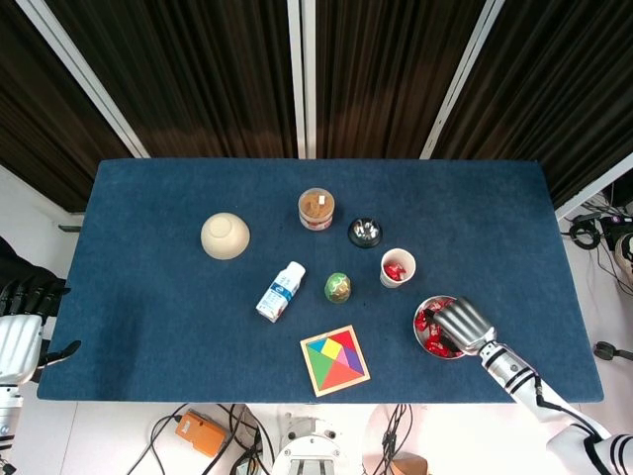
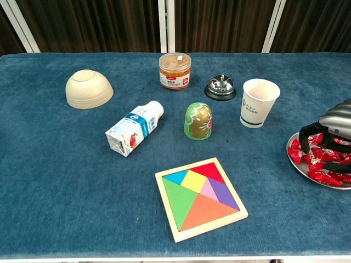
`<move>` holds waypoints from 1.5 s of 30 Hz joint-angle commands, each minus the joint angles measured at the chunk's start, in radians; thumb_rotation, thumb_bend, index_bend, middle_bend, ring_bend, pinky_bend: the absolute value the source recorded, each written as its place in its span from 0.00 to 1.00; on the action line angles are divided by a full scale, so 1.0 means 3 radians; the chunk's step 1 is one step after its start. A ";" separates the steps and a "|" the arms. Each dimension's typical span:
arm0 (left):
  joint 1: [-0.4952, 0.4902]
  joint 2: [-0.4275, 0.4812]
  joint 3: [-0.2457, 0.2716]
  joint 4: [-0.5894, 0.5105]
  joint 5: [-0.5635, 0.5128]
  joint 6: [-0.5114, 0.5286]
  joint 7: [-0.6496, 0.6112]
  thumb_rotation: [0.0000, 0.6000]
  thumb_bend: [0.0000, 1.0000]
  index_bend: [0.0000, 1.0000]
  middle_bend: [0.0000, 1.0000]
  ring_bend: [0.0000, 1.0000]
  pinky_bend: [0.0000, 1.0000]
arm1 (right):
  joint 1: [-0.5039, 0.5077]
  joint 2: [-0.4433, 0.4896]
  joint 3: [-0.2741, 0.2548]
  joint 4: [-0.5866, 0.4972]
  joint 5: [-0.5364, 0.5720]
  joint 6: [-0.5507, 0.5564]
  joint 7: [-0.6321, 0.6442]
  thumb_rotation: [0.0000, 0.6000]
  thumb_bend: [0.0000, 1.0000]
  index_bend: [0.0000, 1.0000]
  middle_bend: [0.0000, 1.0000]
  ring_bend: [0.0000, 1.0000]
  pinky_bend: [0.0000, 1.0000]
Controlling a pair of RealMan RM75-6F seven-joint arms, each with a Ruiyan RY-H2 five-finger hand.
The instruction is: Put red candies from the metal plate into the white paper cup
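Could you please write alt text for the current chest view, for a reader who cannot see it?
The robot's right hand reaches down with curled fingers onto red wrapped candies in a round metal plate at the right edge of a blue table. A white paper cup stands upright just left of the plate, beyond it.

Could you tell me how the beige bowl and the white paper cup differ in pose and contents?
The beige bowl sits upside down, rim on the cloth, so it holds nothing; the white paper cup stands upright with its mouth open. The head view shows red candy inside the cup. The bowl is wide and squat, the cup narrow and taller. Neither is touched by a hand.
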 commanded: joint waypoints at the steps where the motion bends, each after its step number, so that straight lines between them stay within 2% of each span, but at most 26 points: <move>1: -0.0001 -0.0004 0.0000 0.0003 -0.0001 -0.0003 -0.0002 1.00 0.00 0.23 0.15 0.03 0.00 | -0.0002 -0.0004 0.0007 0.0016 0.0015 -0.0019 -0.0006 1.00 0.45 0.51 0.94 1.00 1.00; 9: -0.0001 -0.0017 -0.0001 0.0023 -0.0001 -0.0005 -0.0014 1.00 0.00 0.23 0.15 0.03 0.00 | 0.0015 -0.0087 0.0027 0.0092 0.0036 -0.0100 -0.0021 1.00 0.45 0.51 0.94 1.00 1.00; 14: 0.0012 -0.0011 -0.0002 0.0037 -0.0011 0.0008 -0.0032 1.00 0.00 0.23 0.15 0.03 0.00 | 0.0020 -0.0130 0.0044 0.0134 0.0066 -0.0139 -0.0026 1.00 0.46 0.55 0.94 1.00 1.00; 21: 0.0028 -0.0024 0.0006 0.0071 -0.0008 0.0021 -0.0063 1.00 0.00 0.23 0.15 0.03 0.00 | 0.0008 -0.0141 0.0065 0.0162 0.0050 -0.0095 0.0018 1.00 0.62 0.66 0.95 1.00 1.00; 25: 0.0030 -0.0032 0.0003 0.0089 -0.0009 0.0022 -0.0086 1.00 0.00 0.23 0.15 0.03 0.00 | -0.0022 -0.0052 0.0105 0.0059 0.0007 0.0053 0.0062 1.00 0.65 0.67 0.95 1.00 1.00; 29: 0.0019 -0.0038 0.0003 0.0100 0.0006 0.0011 -0.0090 1.00 0.00 0.23 0.15 0.03 0.00 | -0.0017 0.0113 0.0267 -0.0166 -0.0022 0.0288 0.0185 1.00 0.65 0.67 0.95 1.00 1.00; 33: 0.0010 -0.0042 -0.0001 0.0101 0.0011 0.0006 -0.0091 1.00 0.00 0.23 0.15 0.03 0.00 | 0.0077 0.0208 0.0525 -0.0330 0.0096 0.0356 0.0141 1.00 0.65 0.67 0.95 1.00 1.00; 39: 0.0014 -0.0038 0.0000 0.0096 -0.0003 -0.0002 -0.0079 1.00 0.00 0.23 0.15 0.03 0.00 | 0.0348 0.0148 0.0860 -0.0380 0.0599 0.0001 -0.0097 1.00 0.65 0.64 0.95 1.00 1.00; 45: 0.0015 -0.0047 0.0001 0.0109 -0.0031 -0.0027 -0.0084 1.00 0.00 0.23 0.15 0.03 0.00 | 0.0588 -0.0056 0.0969 -0.0217 0.0956 -0.0323 -0.0325 1.00 0.65 0.59 0.95 1.00 1.00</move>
